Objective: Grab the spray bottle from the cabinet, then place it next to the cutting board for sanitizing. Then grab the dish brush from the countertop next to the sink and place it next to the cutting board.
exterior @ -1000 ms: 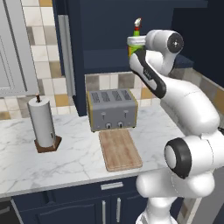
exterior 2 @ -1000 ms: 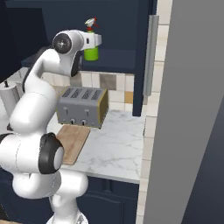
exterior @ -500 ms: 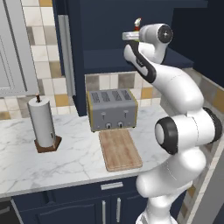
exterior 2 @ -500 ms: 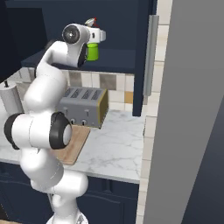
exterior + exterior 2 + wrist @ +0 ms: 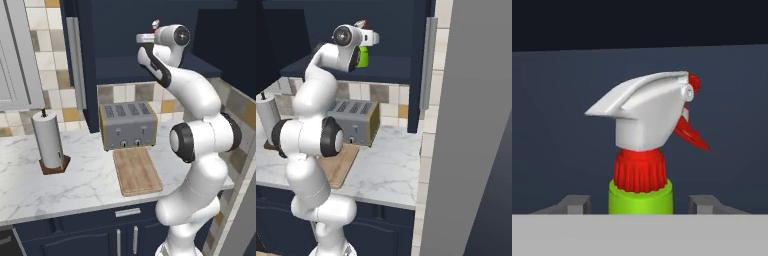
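Note:
The spray bottle [image 5: 646,125] stands upright on the shelf of the open navy cabinet [image 5: 131,68], with a green neck, a red collar and a white nozzle. My gripper [image 5: 640,205] is level with the neck. One fingertip [image 5: 575,204] shows on each side, with a gap to the bottle, so the gripper is open. In the right base view the green body of the spray bottle [image 5: 362,57] shows just below my hand. The cutting board [image 5: 136,170] lies on the countertop [image 5: 75,186] in front of the toaster. The dish brush and the sink are out of view.
A steel toaster [image 5: 127,125] stands behind the board, directly under the cabinet shelf. A paper towel roll [image 5: 49,142] stands on its holder to the left. The cabinet's open door with its silver bar handle [image 5: 75,61] hangs left of my arm. A tall grey panel [image 5: 476,125] bounds the counter's right end.
My arm has stretched upward and the hand has risen and pushed into the cabinet, up to the spray bottle's neck. The bottle has shifted slightly deeper into the cabinet.

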Controlling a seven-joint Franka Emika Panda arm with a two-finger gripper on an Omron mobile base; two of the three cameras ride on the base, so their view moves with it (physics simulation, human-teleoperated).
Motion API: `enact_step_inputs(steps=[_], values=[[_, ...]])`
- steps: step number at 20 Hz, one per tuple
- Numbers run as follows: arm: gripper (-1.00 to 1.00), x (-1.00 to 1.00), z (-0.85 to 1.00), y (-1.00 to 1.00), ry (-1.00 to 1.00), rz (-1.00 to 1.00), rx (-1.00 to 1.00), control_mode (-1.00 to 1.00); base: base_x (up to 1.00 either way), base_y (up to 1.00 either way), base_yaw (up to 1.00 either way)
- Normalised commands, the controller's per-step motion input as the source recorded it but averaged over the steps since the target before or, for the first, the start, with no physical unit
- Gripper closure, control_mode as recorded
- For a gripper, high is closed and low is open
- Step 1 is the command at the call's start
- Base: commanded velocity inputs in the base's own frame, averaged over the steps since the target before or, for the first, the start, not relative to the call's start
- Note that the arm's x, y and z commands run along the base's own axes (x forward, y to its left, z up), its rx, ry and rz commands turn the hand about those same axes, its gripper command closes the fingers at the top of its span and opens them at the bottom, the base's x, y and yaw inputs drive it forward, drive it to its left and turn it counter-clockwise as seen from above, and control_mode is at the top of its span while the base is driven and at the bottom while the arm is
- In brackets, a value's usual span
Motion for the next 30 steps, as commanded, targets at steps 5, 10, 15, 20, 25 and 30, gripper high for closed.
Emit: enact_step_inputs(steps=[5,10,15,20,25,30], values=[[1.00,-0.05,0.00,0.00,-0.02,0.00,0.03,-1.00,0.00,0.00,0.00],[1.00,-0.80,0.06,-0.02,-0.18,0.00,0.01,-1.00,0.00,0.00,0.00],[1.00,-1.00,0.01,0.00,-0.13,0.00,0.03,-1.00,0.00,0.00,0.00],[1.00,-1.00,0.03,0.00,-0.16,0.00,0.01,-1.00,0.00,0.00,0.00],[1.00,-1.00,0.05,0.00,-0.12,0.00,0.00,-1.00,0.00,0.00,0.00],[1.00,-1.00,0.24,0.00,-0.01,0.01,0.04,-1.00,0.00,0.00,0.00]])
